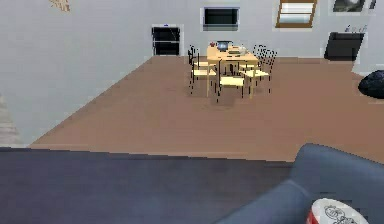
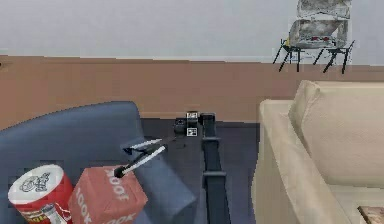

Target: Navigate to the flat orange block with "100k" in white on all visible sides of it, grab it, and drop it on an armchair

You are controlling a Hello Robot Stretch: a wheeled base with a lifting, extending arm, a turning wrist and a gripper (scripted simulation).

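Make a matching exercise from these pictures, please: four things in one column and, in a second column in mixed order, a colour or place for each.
Things:
1. armchair
2. sofa
3. block
4. dining table

Colour or place:
A. beige
B. orange-red
C. far ahead in the forward view
D. grey-blue

Pairs: 1-D, 2-A, 3-B, 4-C

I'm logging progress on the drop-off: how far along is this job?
Looks done: the flat orange-red block is at the seat of the blue-grey armchair, beside a red and white can, so finding and carrying it appear finished. In hand: the hand sits right at the block; whether it holds it cannot be told. Left: letting go, if not yet done, and drawing the dark arm back.
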